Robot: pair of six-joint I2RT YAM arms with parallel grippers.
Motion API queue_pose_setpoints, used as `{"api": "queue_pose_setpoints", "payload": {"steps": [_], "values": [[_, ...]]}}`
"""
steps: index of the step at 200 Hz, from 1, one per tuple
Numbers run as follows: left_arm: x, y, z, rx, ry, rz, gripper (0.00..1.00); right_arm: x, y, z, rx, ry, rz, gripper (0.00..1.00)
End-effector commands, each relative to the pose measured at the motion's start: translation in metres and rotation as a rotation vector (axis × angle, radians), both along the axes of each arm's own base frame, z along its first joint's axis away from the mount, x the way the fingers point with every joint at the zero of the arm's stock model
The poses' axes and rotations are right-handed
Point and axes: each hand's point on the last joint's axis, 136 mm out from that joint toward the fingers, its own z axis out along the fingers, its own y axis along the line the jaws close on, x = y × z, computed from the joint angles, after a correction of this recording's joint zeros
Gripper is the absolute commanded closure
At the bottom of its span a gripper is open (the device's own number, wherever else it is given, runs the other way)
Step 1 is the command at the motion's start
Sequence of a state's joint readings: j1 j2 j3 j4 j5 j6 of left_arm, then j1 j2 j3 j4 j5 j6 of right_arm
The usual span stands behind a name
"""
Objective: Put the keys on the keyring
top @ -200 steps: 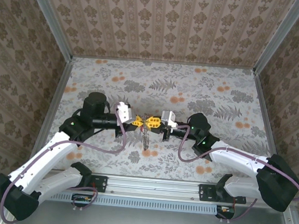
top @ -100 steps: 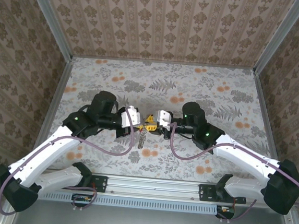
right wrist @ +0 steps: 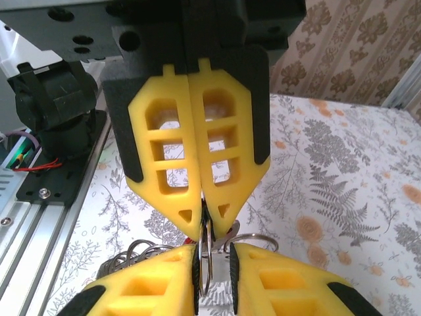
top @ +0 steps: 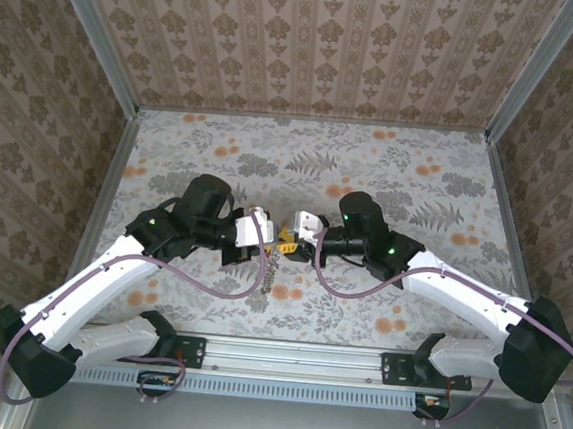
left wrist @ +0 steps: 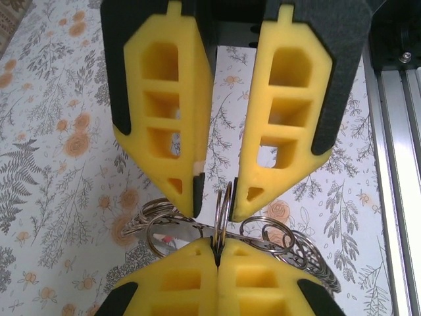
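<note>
"Where's the keyring (left wrist: 225, 197)?"
"Hanging between both arms, over the middle of the surface (top: 419, 186)."
"Who's got it?"
"The left fingers (left wrist: 177, 276) are clenched on one ring. The right fingers (left wrist: 164, 118) are slightly parted, with the ring between them."

In the top view, my left jaws and right jaws meet tip to tip at the middle of the frame, above the desk (top: 419, 186), left one on the left. The keyring (top: 272, 268) shows just below that meeting point. In the left wrist view my left jaws, at the bottom edge, pinch the keyring's upright loop. The loop's top stands in the gap between my right jaws, which come down from the top. The rail (left wrist: 395, 131) runs down the right edge.
</note>
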State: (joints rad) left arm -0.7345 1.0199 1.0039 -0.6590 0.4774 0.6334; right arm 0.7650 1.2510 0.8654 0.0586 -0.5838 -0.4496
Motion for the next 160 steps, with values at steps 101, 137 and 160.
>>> {"api": "queue_pose_setpoints", "payload": {"steps": [101,137,160], "values": [[-0.001,0.002,0.024,-0.109,0.029,0.028,0.78,-0.005,0.013,0.044,0.246,0.028,0.035,1.00],[-0.001,0.005,0.034,-0.205,0.014,0.061,0.78,-0.001,0.011,0.069,0.432,0.030,0.005,1.00],[0.004,0.006,0.039,-0.252,-0.003,0.078,0.79,0.001,0.014,0.074,0.488,0.035,0.010,1.00]]}}
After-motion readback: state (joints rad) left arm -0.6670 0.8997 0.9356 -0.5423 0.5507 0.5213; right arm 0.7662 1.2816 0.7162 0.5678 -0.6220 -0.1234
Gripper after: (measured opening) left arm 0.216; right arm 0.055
